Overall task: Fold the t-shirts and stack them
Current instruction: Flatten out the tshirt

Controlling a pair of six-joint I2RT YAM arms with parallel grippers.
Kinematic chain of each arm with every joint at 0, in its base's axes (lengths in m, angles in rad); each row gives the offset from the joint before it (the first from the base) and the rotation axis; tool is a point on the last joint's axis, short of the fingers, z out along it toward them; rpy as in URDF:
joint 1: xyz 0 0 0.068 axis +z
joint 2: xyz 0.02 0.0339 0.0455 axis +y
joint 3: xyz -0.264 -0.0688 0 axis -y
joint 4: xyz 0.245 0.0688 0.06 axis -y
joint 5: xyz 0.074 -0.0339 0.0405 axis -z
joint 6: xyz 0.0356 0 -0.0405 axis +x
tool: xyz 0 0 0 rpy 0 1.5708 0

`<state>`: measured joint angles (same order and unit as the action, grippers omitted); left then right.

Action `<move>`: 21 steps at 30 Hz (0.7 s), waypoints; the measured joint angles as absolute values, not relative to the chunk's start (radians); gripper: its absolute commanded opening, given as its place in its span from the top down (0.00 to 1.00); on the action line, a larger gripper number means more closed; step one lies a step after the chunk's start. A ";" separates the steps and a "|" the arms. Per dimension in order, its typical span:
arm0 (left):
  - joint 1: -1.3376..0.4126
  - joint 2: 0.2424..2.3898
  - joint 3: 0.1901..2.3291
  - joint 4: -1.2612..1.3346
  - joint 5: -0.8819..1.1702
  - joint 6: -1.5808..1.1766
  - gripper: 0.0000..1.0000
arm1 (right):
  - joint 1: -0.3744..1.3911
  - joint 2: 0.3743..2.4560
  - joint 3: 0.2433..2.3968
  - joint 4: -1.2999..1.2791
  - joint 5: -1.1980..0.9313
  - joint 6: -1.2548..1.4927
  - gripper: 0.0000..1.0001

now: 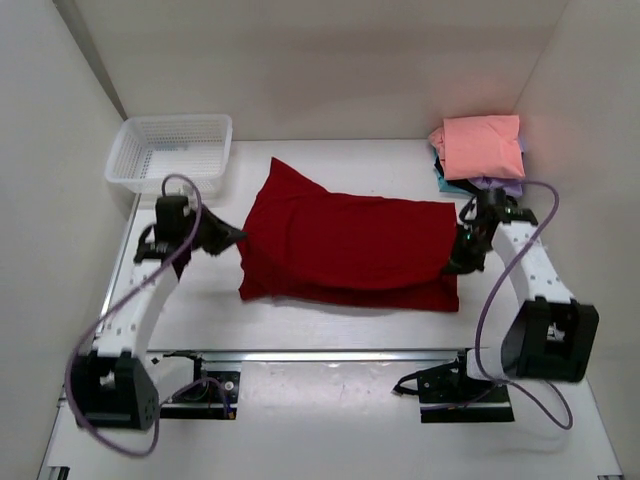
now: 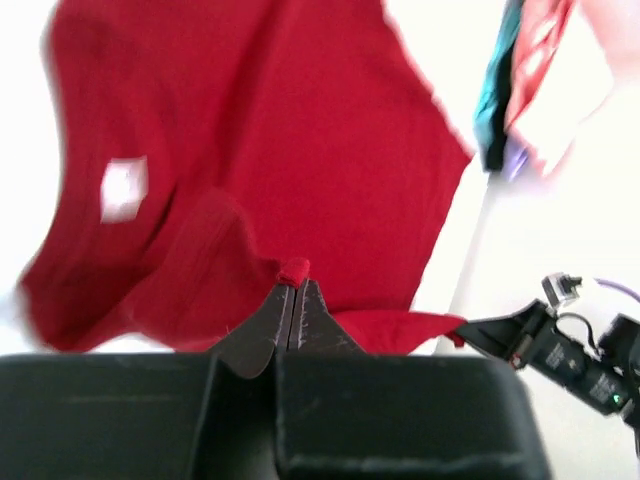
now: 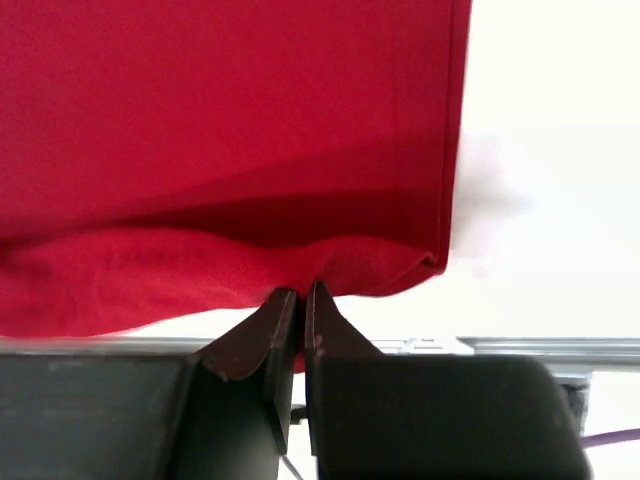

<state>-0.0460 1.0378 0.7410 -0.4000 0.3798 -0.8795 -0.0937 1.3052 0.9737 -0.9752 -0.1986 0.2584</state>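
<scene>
A dark red cloth t-shirt [image 1: 345,240] is spread across the middle of the white table [image 1: 200,300], between the two arms. Its long axis runs left to right, and one pointed corner is directed toward the far left. The cloth is doubled, with an upper layer draped over a lower one along the near edge.

The left gripper [image 1: 238,236] is closed on the t-shirt's left edge, and the right gripper [image 1: 462,250] is closed on its right edge. In the top view the fingertips are visible at the cloth's edges. In the left wrist view the left gripper [image 2: 293,290] is seen with its jaws pressed together on a small pinch of red fabric, and a white label [image 2: 124,188] is shown on the cloth. In the right wrist view the right gripper [image 3: 303,292] is seen clamped on a folded hem, with a metal rail [image 3: 550,348] behind it.

The left arm is stretched from its base toward the far side, its wrist turned right. The right arm is bent back toward the left.

A stack of folded t-shirts [image 1: 483,145], salmon pink on top, is placed at the far right corner. A white plastic mesh basket [image 1: 170,150] is set at the far left.
</scene>
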 measured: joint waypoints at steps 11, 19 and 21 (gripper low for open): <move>-0.035 1.837 2.125 -0.541 0.274 -0.575 1.00 | 0.094 1.657 2.031 -0.846 0.036 0.150 1.00; -0.075 1.000 1.357 -0.361 0.215 -0.469 1.00 | 0.011 1.320 1.582 -0.798 -0.025 0.144 1.00; -0.097 0.851 1.183 -0.369 0.217 -0.472 1.00 | 0.000 1.301 1.428 -0.789 -0.069 0.150 1.00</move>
